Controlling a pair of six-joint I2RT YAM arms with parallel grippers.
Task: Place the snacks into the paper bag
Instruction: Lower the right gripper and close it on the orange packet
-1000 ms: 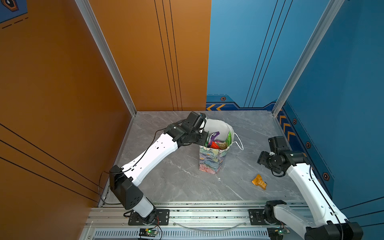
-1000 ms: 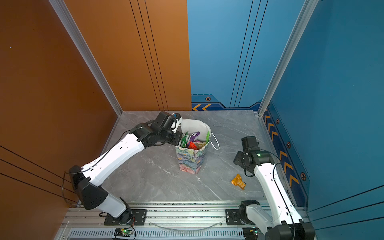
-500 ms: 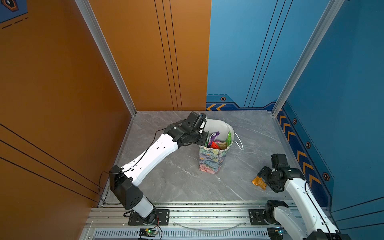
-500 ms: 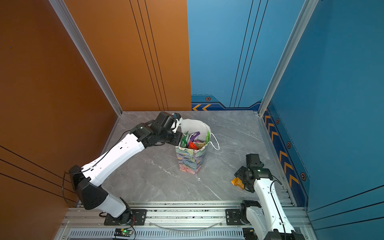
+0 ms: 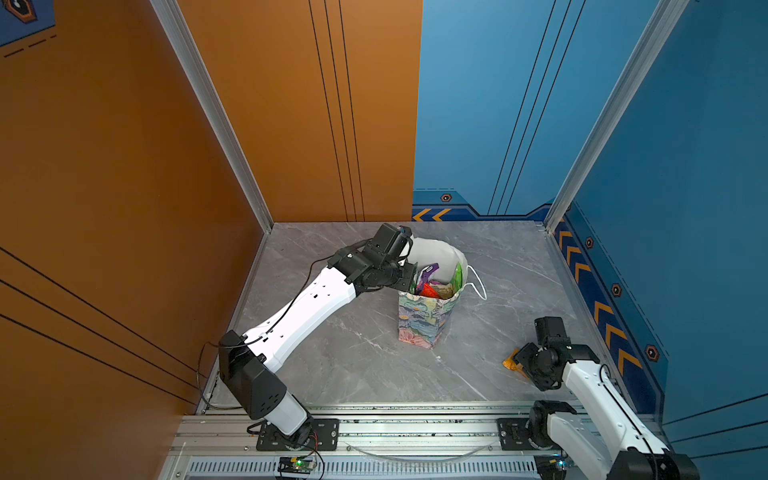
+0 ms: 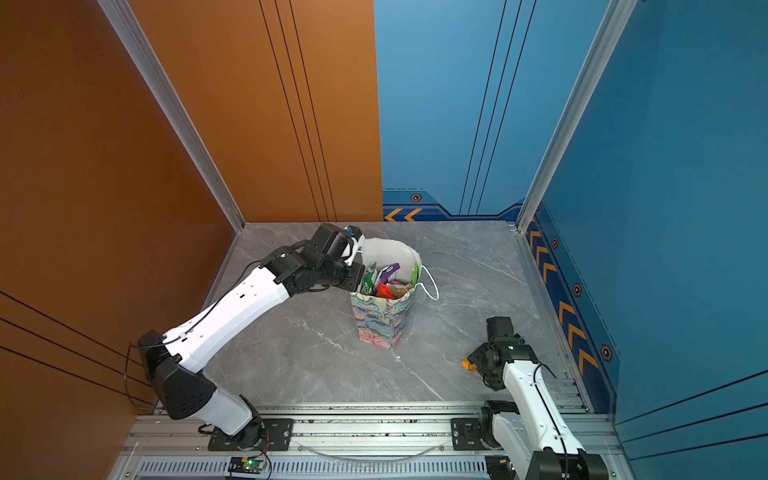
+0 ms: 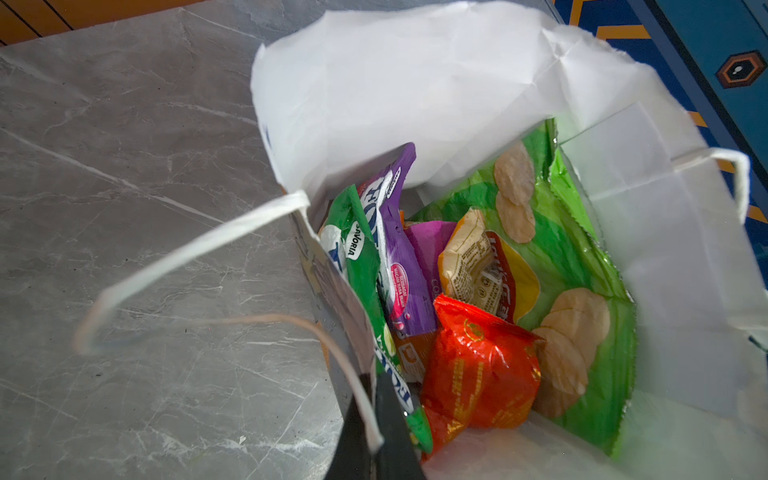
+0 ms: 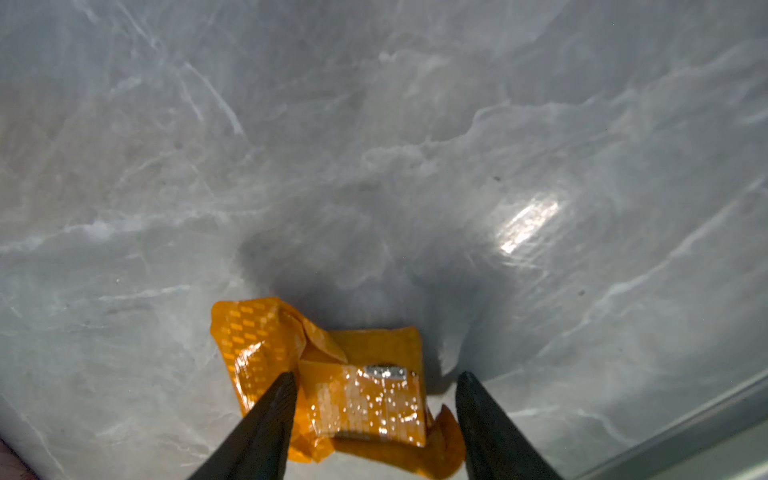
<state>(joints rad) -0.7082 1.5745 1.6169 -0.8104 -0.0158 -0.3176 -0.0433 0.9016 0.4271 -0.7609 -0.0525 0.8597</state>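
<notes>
the paper bag (image 5: 424,324) stands in the middle of the table (image 5: 353,357) with snacks (image 7: 478,374) inside. the left pincer (image 7: 370,432) is pinching the bag's left rim. near right, the right pincer (image 8: 376,380) is spread over an orange packet (image 8: 361,399) lying on the table.

In both top views only a corner of the orange packet (image 5: 510,362) shows past the right arm's wrist (image 5: 544,361), which hides the rest there. In the right wrist view the packet's print is blurred beyond reading, and one of the fingers (image 8: 266,424) covers its side. The left gripper (image 7: 371,386) is cut off by the picture's edge at the paper bag (image 7: 415,83) rim. Inside, the red packet (image 7: 478,374) and purple packet (image 7: 401,270) half bury a small packet too hidden to tell.
</notes>
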